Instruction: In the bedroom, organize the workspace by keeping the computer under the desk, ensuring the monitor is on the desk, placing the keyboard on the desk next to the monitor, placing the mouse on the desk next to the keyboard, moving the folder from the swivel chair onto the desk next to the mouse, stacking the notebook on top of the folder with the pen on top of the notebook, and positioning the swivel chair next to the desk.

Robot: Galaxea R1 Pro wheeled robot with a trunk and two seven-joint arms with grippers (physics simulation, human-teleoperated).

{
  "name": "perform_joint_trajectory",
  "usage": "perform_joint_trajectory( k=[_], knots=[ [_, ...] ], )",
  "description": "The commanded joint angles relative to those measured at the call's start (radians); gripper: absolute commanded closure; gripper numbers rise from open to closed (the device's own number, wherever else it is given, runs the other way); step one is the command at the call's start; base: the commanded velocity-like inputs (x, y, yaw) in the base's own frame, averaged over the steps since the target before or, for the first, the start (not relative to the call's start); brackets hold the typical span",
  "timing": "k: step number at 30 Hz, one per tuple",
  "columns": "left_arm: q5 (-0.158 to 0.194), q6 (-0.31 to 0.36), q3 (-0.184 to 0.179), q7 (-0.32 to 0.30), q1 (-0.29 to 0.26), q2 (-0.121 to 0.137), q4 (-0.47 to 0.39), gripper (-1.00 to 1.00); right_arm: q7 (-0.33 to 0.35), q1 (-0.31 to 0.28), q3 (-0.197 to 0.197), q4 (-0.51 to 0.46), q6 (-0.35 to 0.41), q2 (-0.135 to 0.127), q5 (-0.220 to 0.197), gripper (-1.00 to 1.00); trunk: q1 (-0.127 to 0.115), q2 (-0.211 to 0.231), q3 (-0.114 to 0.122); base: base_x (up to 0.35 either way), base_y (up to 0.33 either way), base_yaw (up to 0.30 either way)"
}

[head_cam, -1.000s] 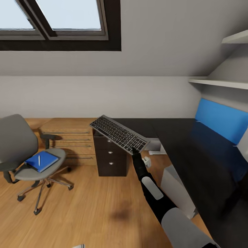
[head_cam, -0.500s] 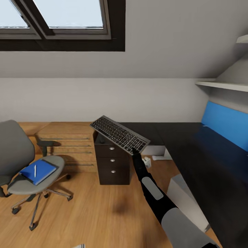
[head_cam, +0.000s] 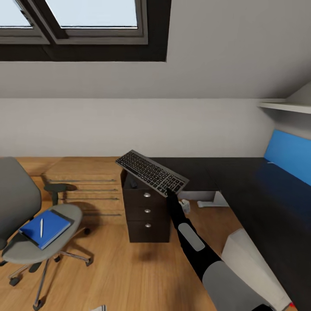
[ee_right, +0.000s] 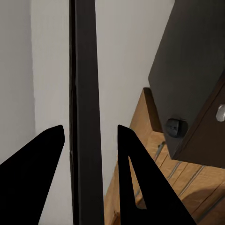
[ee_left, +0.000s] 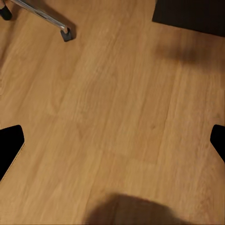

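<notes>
The right claw [head_cam: 169, 193] grips the keyboard [head_cam: 151, 172] by its near right corner and holds it up in the air, tilted, stretching away to the claw's left above the black drawer unit [head_cam: 147, 212]. In the wrist view its two fingers [ee_right: 33, 173] close on the keyboard's thin edge [ee_right: 86, 112]. The desk [head_cam: 259, 203] lies to the claw's right. The left claw [ee_left: 112, 140] hangs wide apart over the wood floor [ee_left: 117, 93]. Far to the left, the chair [head_cam: 26, 224] carries the blue folder [head_cam: 45, 228] with the pen [head_cam: 41, 227] on it.

Wood floor [ee_left: 117, 108]; chair caster [ee_left: 67, 34] on chrome leg [ee_left: 40, 14]; black fingers [ee_left: 9, 145] spread wide.
</notes>
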Motion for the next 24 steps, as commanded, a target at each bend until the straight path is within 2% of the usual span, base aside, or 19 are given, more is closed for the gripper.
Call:
perform_joint_trajectory(
  k=[1,2,4,11,16,18,21,22,23,24],
  knots=[
    [0.011,-0.005,-0.005,0.007,-0.001,0.001,0.001,-1.00,0.003,-0.001,0.003,0.002,-0.006,0.000,-0.009,1.00,0.001,-0.001,-0.001,0.317,0.192,0.000],
    [0.010,-0.005,-0.005,0.007,-0.001,0.001,0.001,-1.00,-0.057,-0.001,0.002,0.003,-0.009,0.000,-0.034,1.00,0.001,-0.001,-0.001,0.317,0.172,0.000],
    [0.010,-0.005,-0.006,0.007,-0.001,0.001,0.001,-1.00,-0.078,-0.001,0.002,0.004,-0.030,0.000,-0.040,1.00,0.001,-0.001,-0.001,0.317,0.168,0.000],
    [0.011,-0.004,-0.007,0.006,-0.001,0.001,0.001,-1.00,-0.087,-0.001,0.000,0.006,-0.087,0.000,-0.044,1.00,0.001,-0.001,-0.001,0.307,0.110,0.000],
    [0.010,-0.004,-0.007,0.006,-0.001,0.000,0.001,-1.00,-0.088,-0.001,0.002,0.032,-0.097,0.000,-0.044,1.00,0.001,-0.001,-0.001,0.085,0.014,0.000],
    [0.010,-0.004,-0.007,0.006,-0.001,0.001,0.001,-1.00,-0.088,-0.001,0.004,0.059,-0.121,0.000,-0.044,1.00,0.001,-0.001,-0.001,0.019,0.003,0.000],
    [0.011,-0.004,-0.007,0.006,-0.001,0.001,0.001,-1.00,-0.089,-0.001,0.004,0.079,-0.222,0.000,-0.049,1.00,0.001,-0.001,-0.001,0.007,0.001,0.000],
    [0.011,-0.004,-0.007,0.006,-0.001,0.001,0.000,-1.00,-0.090,-0.001,0.004,0.082,-0.255,0.000,-0.056,1.00,0.001,-0.001,-0.001,0.003,0.000,0.000],
    [0.010,-0.004,-0.007,0.006,-0.001,0.001,0.000,-1.00,-0.091,-0.001,0.005,0.084,-0.284,0.000,-0.080,1.00,0.001,-0.001,-0.001,0.002,0.000,0.000],
    [0.010,-0.004,-0.007,0.006,-0.001,0.001,-0.001,-1.00,-0.091,-0.001,0.006,0.086,-0.313,0.000,-0.130,1.00,0.001,-0.001,-0.001,0.000,0.000,0.000]
  ],
)
